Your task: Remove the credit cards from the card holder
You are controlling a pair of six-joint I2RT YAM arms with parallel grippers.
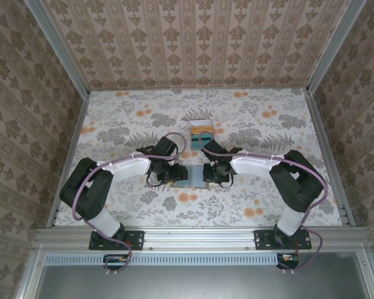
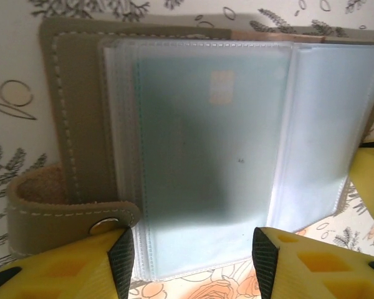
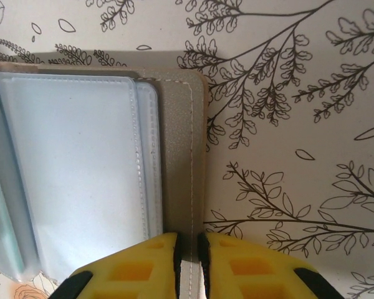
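We see L arm (image 1: 128, 168) & R arm (image 1: 257, 165) angled inward to mid-table, L gripper (image 1: 174, 175) & R gripper (image 1: 207, 174) at either side of open card holder (image 1: 190, 177), pale blue-grey lining up, small white-rimmed box (image 1: 200, 129) w/ teal & orange contents just beyond, floral tablecloth (image 1: 124, 124), patterned walls (image 1: 193, 37)

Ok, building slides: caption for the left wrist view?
Open left gripper flanks the clear sleeves of the unfolded card holder, a teal credit card showing through.

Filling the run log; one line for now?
card holder open, flat | left gripper open at teal card | right gripper shut on its edge
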